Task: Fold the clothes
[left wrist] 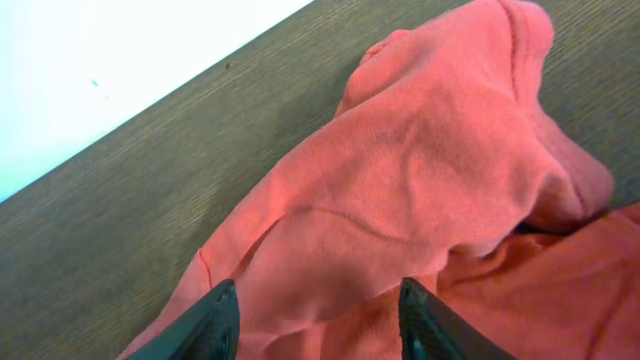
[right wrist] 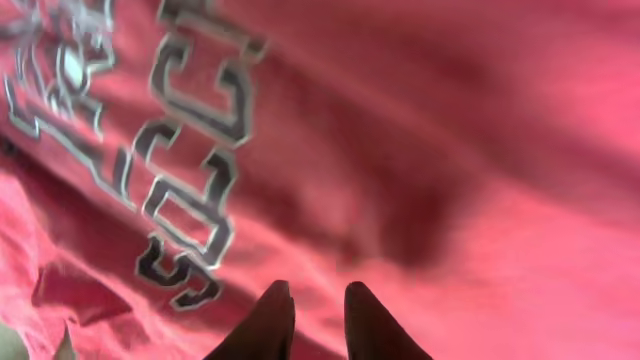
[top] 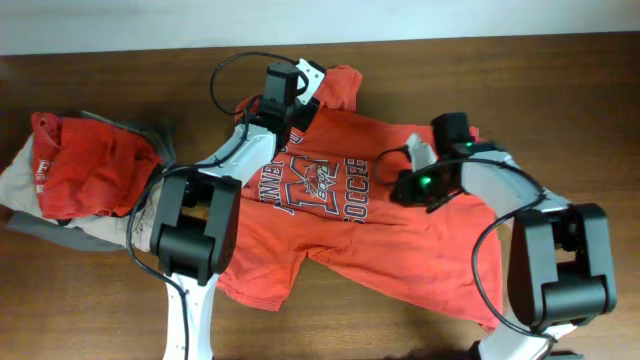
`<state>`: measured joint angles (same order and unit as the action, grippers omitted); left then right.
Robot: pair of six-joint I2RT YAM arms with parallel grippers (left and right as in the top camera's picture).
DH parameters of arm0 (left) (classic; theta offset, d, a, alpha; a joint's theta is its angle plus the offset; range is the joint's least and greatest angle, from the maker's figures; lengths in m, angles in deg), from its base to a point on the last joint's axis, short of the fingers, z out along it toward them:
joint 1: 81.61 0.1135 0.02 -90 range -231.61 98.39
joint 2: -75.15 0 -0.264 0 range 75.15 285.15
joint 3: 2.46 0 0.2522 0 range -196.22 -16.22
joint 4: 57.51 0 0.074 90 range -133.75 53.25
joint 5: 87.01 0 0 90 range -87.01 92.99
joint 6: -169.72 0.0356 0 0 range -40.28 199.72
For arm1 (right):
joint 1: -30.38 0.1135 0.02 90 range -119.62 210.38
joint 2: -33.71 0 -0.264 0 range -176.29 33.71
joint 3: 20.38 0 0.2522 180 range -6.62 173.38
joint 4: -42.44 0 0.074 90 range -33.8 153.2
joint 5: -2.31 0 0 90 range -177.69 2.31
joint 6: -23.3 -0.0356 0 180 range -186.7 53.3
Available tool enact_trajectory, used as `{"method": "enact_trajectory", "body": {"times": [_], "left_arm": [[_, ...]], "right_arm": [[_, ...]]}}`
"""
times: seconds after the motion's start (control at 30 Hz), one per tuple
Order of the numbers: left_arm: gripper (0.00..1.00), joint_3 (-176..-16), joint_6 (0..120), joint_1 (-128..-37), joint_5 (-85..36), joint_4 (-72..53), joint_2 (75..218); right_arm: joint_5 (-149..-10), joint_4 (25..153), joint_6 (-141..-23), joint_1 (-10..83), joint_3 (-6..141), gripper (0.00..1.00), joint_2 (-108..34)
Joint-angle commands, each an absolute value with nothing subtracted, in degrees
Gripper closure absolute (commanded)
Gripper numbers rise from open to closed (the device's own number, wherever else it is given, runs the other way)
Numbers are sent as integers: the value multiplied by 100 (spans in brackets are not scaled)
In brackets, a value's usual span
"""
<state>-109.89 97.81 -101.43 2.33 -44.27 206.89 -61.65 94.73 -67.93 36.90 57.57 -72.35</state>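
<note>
1. The orange-red T-shirt lies spread across the middle of the brown table, chest side up, rumpled along its lower edge.
2. Its navy-and-white print sits just left of the frame's centre.
3. The left pincer is at the upper middle of the overhead view, over the shirt's bunched sleeve. Its jaws stand fairly wide, with orange cloth showing between them.
4. The right pincer is right of centre, low over the shirt just beside the lettering. Its jaws are narrow, and I cannot tell whether they pinch any cloth.
5. At the left edge, a crumpled red garment rests on a beige one, apart from the shirt.
</note>
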Motion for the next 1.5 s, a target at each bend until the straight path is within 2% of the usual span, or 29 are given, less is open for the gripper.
{"method": "enact_trajectory", "body": {"times": [0.0,0.17,0.27,0.33,0.37,0.47,0.6,0.77,0.87,1.1,1.27,1.33,1.47], "left_arm": [[48,-11079,10047,-10136,160,-4486,20960],[49,-11079,10135,-10138,165,-4601,21089],[59,-11079,10244,-10134,224,-4761,21166],[89,-11079,10255,-10132,519,-4921,21203],[95,-11079,10255,-10132,652,-5017,21209],[96,-11101,10255,-10127,807,-5264,21209],[98,-11424,9986,-9952,1749,-5266,21209],[99,-12025,9291,-9452,2110,-4680,21209],[92,-12526,8845,-8984,2187,-3983,21209],[66,-13004,8873,-8707,1935,-2698,21205],[62,-13081,9077,-8814,1924,-2164,21061],[48,-13081,9182,-8932,1865,-1972,20897],[47,-13081,9354,-9277,1889,-1288,20372]], "right_arm": [[-6307,9455,-6896,3939,5671,77,-7255],[-6589,9429,-7154,4062,5665,77,-7255],[-6589,9451,-7169,4060,5665,77,-7255],[-6589,9481,-7169,4060,5663,77,-7255],[-6589,9503,-7169,4060,5656,77,-7255],[-6593,9597,-7167,4060,5652,77,-7255],[-6720,9652,-7167,4062,5601,78,-7255],[-6882,9643,-7167,4060,5459,78,-7255],[-6895,9575,-7165,4060,5333,78,-7255],[-6986,9473,-7169,4060,5260,78,-7255],[-7043,9475,-7344,4031,5260,78,-7253],[-7041,9477,-7399,3992,5260,78,-7253],[-7041,9597,-7434,3896,5313,77,-7124]]}}
